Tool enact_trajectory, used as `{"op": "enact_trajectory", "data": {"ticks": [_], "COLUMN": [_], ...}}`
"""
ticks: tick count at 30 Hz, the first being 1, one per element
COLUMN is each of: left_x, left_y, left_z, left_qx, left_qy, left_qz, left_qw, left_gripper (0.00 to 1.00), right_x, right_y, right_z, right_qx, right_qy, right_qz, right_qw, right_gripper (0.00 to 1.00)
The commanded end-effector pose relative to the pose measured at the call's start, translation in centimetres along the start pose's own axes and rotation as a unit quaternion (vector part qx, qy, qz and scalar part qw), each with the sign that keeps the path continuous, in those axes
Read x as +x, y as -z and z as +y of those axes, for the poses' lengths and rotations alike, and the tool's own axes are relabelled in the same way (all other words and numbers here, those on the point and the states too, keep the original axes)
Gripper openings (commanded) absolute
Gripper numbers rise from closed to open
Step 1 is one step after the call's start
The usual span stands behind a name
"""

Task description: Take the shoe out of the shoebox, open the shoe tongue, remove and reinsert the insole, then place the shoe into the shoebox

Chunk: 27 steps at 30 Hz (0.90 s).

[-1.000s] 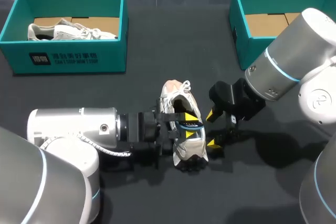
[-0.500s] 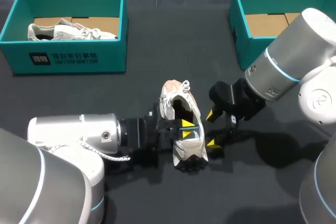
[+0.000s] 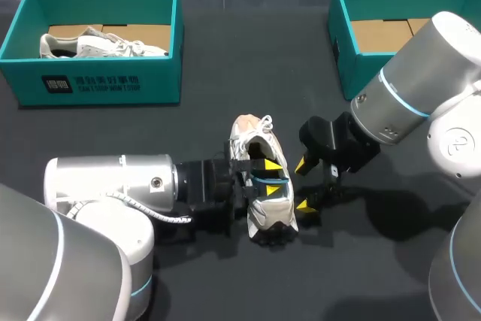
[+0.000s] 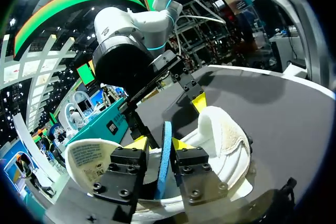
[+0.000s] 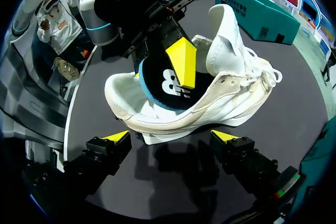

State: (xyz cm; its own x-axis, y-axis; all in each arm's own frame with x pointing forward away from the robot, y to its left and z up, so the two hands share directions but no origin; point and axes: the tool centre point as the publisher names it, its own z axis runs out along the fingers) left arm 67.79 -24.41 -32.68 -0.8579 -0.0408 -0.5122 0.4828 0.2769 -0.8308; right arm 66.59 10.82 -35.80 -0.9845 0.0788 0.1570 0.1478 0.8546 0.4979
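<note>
Two tools: left tool [image 4: 160, 143] clamps the insole [image 4: 166, 136] inside the shoe [image 4: 227, 139]; right tool [image 3: 303, 184] gapes alongside.

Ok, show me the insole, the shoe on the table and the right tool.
insole [image 4: 166, 153]: left wrist view, blue edge.
shoe [image 5: 231, 100]: right wrist view, white side wall.
right tool [image 5: 172, 137]: right wrist view, midway between its yellow tips.

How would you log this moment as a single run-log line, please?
left end effector: shut on insole, partly inside shoe | right end effector: open, beside shoe | shoe: on table
</note>
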Motion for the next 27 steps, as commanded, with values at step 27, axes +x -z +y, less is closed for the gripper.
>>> {"op": "enact_trajectory", "data": {"ticks": [27], "left_x": [0.9], "left_y": [-0.3], "left_z": [2.0], "left_qx": [-0.055], "left_qy": [-0.003], "left_qz": [0.042], "left_qw": [0.998], "left_gripper": [0.00], "right_x": [0.1], "right_y": [-0.1], "right_z": [0.1], "right_qx": [0.001], "right_qy": [0.000], "right_qz": [-0.002], "right_qw": [1.000], "right_gripper": [1.00]}}
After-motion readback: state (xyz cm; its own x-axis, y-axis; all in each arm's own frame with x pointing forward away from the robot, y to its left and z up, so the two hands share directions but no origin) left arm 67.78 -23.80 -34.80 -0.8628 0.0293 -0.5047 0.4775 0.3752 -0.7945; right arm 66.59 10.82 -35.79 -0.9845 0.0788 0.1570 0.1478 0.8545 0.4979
